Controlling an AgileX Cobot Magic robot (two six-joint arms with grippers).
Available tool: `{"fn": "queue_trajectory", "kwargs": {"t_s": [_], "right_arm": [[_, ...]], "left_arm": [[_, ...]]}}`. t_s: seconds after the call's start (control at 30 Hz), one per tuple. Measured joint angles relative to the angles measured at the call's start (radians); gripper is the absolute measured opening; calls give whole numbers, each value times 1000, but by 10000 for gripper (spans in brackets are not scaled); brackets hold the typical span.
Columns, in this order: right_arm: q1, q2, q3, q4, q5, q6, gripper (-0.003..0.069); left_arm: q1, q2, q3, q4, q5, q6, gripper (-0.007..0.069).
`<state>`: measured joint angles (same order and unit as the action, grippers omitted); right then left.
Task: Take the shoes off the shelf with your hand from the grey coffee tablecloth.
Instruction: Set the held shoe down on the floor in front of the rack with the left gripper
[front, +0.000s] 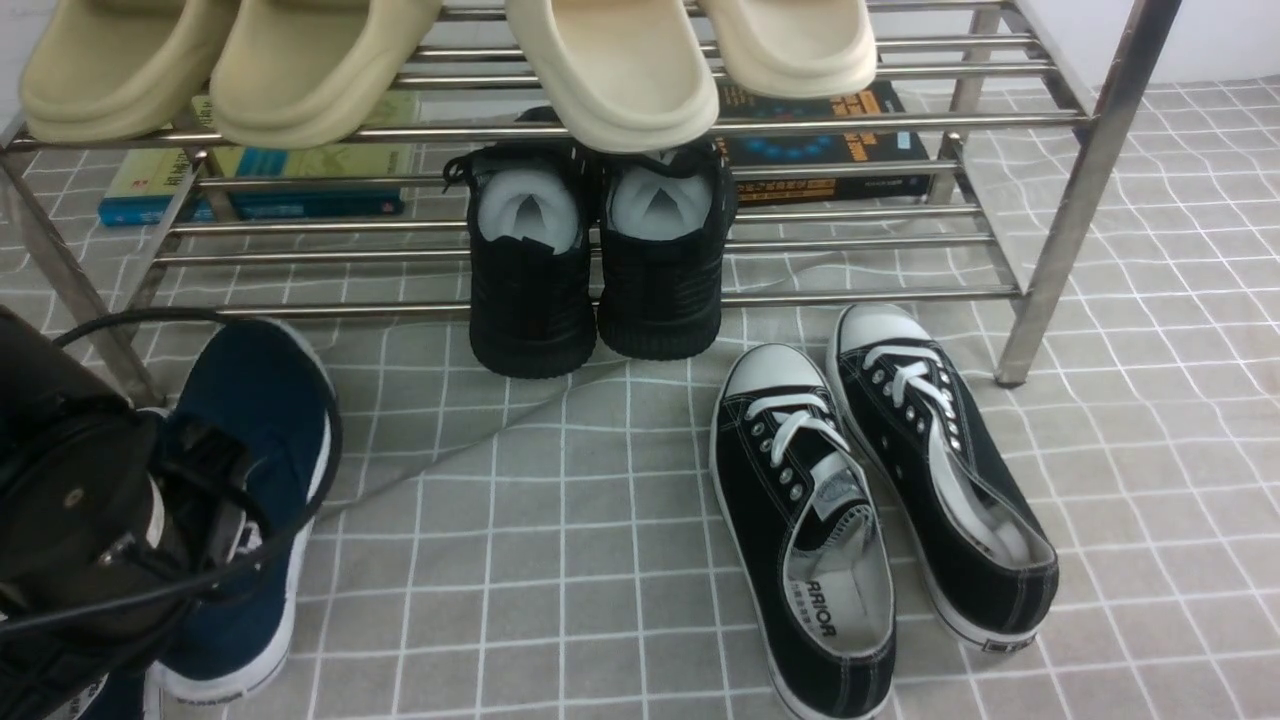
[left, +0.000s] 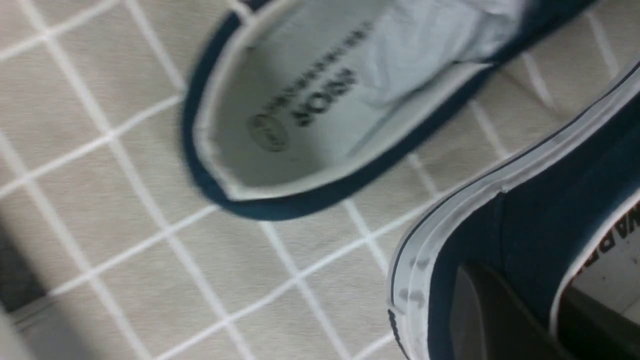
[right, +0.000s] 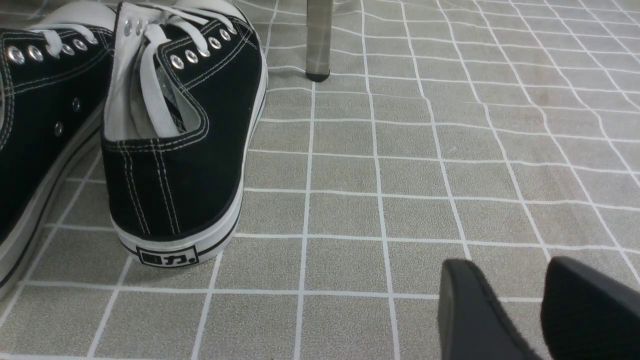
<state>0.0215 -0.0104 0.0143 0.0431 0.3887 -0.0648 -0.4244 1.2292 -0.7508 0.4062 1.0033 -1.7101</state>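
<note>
Evidently one navy shoe lies on the grey cloth (front: 560, 560) off the shelf (front: 1060, 220), at its left front; left claw (left: 530, 310) pinches the other's heel wall, holding it up. Only that wrist view shows the second insole, print blurred. Right claw (right: 505, 272) gapes, empty. Lace-up sneaker (front: 800, 540) insole reads "ARRIOR"
</note>
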Motion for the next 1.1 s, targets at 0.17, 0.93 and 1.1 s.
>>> {"fn": "queue_trajectory", "kwargs": {"t_s": [0.17, 0.93, 1.1], "right_arm": [[0, 0, 0, 0, 0, 0, 239], [0, 0, 0, 0, 0, 0, 239], [0, 0, 0, 0, 0, 0, 239]], "left_arm": [[0, 0, 36, -12, 6, 31, 50], [0, -46, 67, -86, -4, 306, 303], [0, -174, 0, -86, 161, 531, 187]]}}
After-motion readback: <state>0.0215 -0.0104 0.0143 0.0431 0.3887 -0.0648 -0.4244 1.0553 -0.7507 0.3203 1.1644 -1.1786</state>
